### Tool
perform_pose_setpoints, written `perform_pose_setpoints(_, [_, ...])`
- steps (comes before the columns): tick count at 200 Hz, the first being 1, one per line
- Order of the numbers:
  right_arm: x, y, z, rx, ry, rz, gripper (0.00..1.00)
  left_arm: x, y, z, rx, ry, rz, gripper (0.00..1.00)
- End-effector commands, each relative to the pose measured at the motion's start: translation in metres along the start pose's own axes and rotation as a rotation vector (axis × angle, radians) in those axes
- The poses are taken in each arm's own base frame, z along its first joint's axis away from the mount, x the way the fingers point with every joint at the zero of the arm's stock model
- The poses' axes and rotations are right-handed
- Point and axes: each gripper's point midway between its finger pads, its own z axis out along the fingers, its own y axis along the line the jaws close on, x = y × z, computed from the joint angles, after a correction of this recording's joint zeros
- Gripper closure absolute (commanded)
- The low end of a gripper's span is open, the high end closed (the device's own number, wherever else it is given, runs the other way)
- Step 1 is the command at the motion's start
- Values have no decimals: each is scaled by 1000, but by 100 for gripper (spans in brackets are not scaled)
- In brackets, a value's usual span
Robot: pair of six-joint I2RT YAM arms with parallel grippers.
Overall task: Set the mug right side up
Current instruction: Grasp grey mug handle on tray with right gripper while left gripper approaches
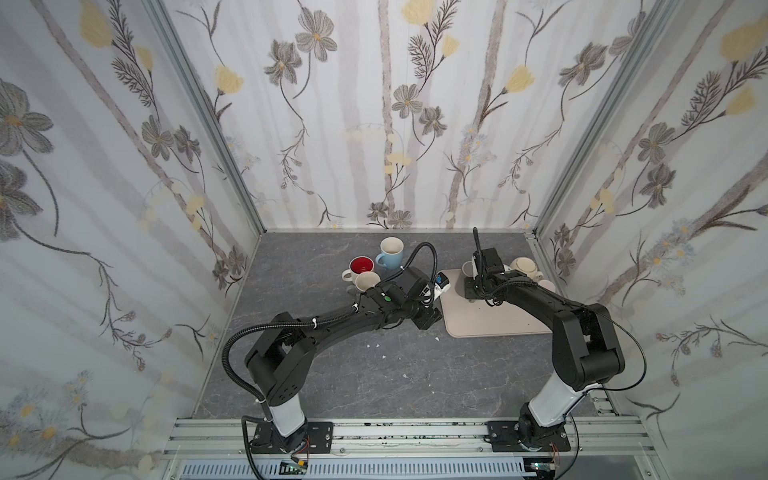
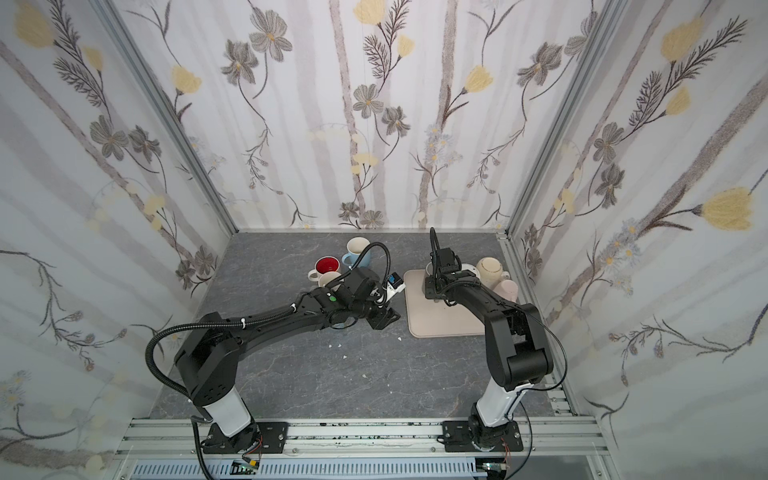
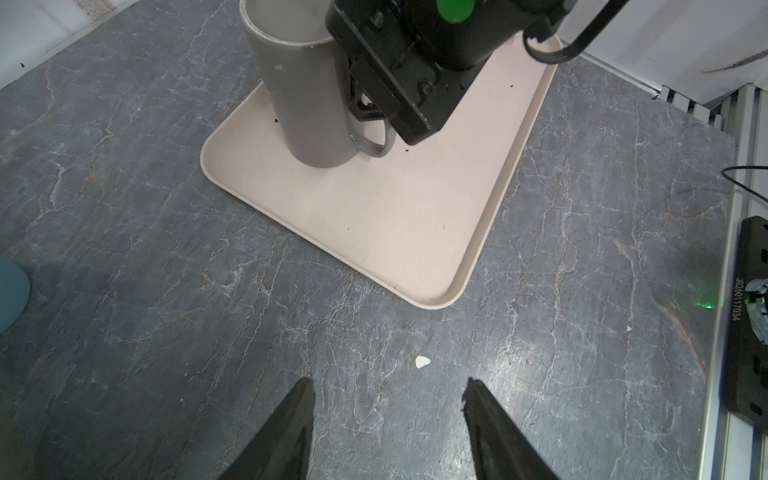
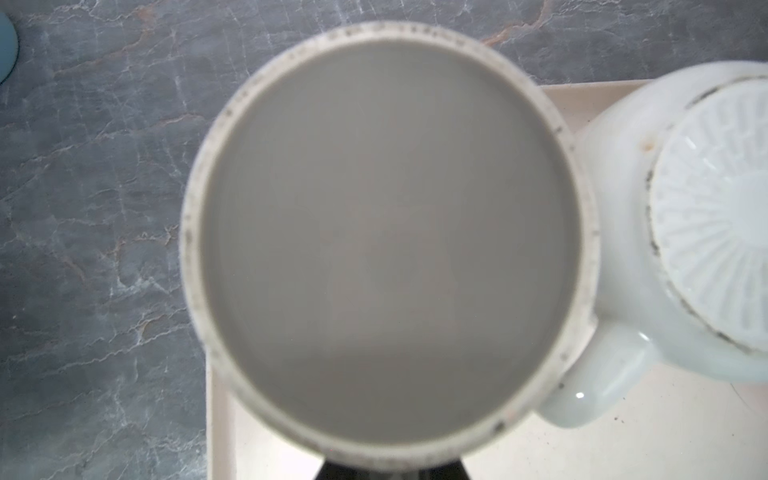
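Grey marbled tabletop point(image 3: 166, 208) inside floral-papered walls point(image 1: 374, 124) was noted, a beige tray point(image 3: 415, 232) laid on it. An upturned grey mug point(image 3: 303, 104) was found base-up on the tray, close against the right gripper point(image 3: 363, 109), whose jaws were seen closed at the handle point(image 3: 374, 147), apparently pinching it. An inverted white mug point(image 4: 665, 232) was recorded just beside the grip. The left gripper point(image 3: 386, 415) was seen half-spread and empty, well apart. It was judged that the mug should be lifted clear before being rolled over, lest the neighbour be struck.
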Motion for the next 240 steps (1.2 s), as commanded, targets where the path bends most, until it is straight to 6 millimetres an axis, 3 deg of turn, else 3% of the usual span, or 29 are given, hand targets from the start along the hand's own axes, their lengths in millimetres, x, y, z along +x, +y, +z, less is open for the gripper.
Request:
perform_pose_setpoints(1, [-7, 0, -11, 31, -44, -47, 97, -6, 1, -2, -6, -27, 7, 42])
perform_pose_setpoints(38, [0, 9, -23, 12, -71, -76, 100, -5, 1, -1, -4, -35, -2, 42])
perform_pose_setpoints(42, [-5, 10, -33, 4, -100, -73, 100, -5, 1, -1, -4, -35, -3, 42])
perform_pose_setpoints(59, [-3, 12, -42, -16, -130, -71, 100, -6, 1, -1, -5, -46, -14, 42])
perform_pose_setpoints(137, [28, 33, -74, -137, -226, -36, 100, -10, -1, -6, -2, -119, -69, 41])
perform_pose_setpoints(177, [15, 36, -94, -192, -325, 25, 100, -16, 3, -14, -30, -165, -99, 40])
perform_pose_setpoints(185, [25, 33, -89, -184, -311, 27, 100, -17, 4, -16, -33, -175, -104, 40])
perform_pose_setpoints(240, [19, 24, -89, -187, -334, 105, 100, -22, 4, -24, -20, -273, -212, 40])
